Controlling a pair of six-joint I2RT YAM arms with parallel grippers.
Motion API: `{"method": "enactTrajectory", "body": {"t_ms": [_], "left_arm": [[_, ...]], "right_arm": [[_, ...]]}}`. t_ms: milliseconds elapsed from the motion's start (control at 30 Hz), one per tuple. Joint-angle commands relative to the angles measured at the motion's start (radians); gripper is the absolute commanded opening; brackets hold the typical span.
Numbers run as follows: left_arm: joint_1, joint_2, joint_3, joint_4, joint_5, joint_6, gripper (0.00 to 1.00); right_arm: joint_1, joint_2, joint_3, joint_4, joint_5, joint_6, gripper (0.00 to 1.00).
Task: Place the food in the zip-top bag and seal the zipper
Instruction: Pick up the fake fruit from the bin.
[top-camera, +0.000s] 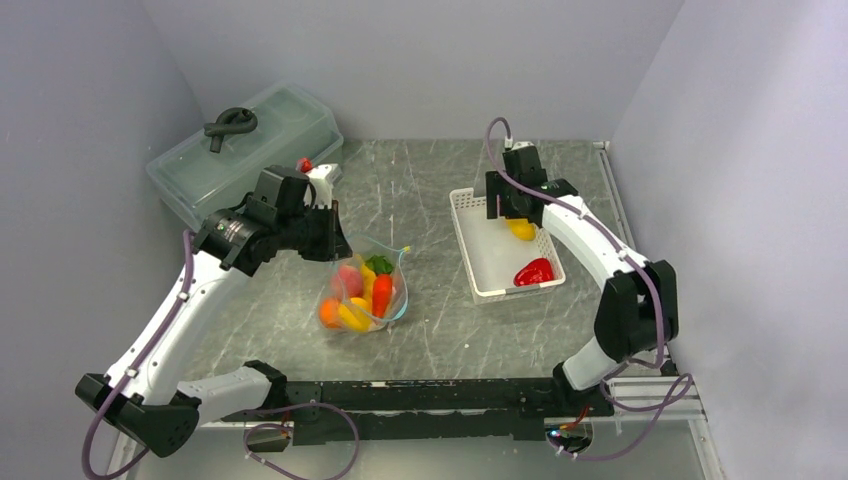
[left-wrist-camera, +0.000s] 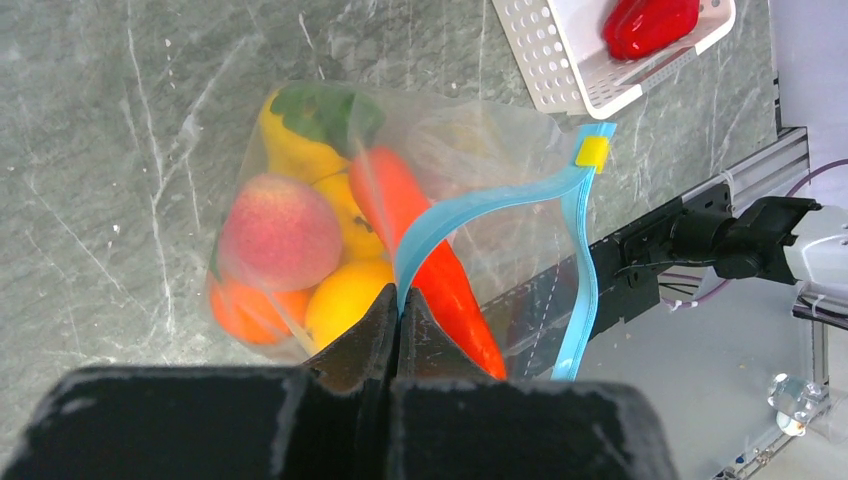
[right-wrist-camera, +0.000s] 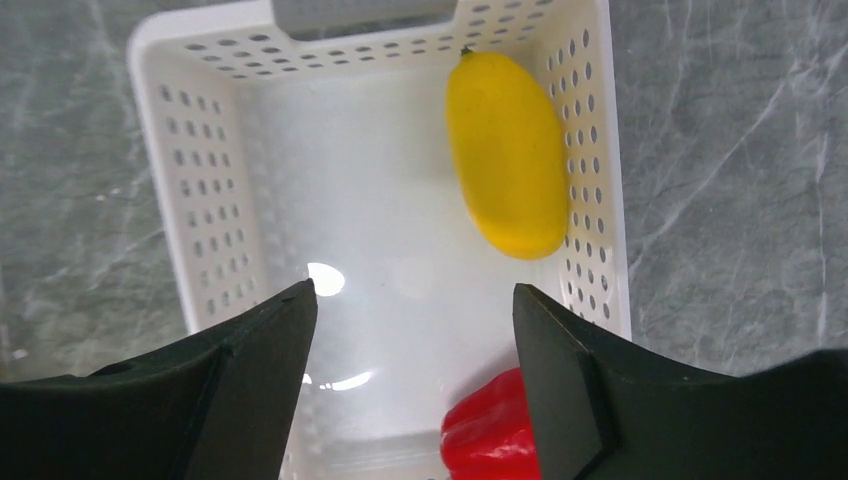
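Note:
The zip-top bag (top-camera: 365, 290) lies at mid-table with its mouth gaping. It holds food: a pink peach (left-wrist-camera: 280, 230), a carrot (left-wrist-camera: 430, 260), an orange, yellow pieces and a green piece. My left gripper (left-wrist-camera: 398, 300) is shut on one end of the teal zipper (left-wrist-camera: 480, 205), which has a yellow slider (left-wrist-camera: 592, 152). My right gripper (right-wrist-camera: 413, 295) hangs open over the white basket (right-wrist-camera: 160, 150), touching nothing. A yellow mango-shaped fruit (right-wrist-camera: 507, 155) and a red pepper (right-wrist-camera: 495, 435) lie in the basket.
A translucent lidded box (top-camera: 270, 130) with a black object on its lid stands at the back left, behind my left arm. A small red piece (top-camera: 305, 165) sits beside it. Walls close in the left, back and right sides.

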Motion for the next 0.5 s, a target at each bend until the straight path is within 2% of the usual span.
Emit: {"method": "enactTrajectory", "body": {"t_ms": [0,467], "left_arm": [[0.0,-0.031,0.04,0.014,-0.007,0.003,0.0],[-0.001,-0.05,0.03,0.012,-0.012,-0.018,0.0]], "right_arm": [[-0.029,0.052,-0.004,0.058,-0.002,-0.024,0.78],[-0.074,0.244,0.057,0.084,0.044,-0.037,0.87]]}}
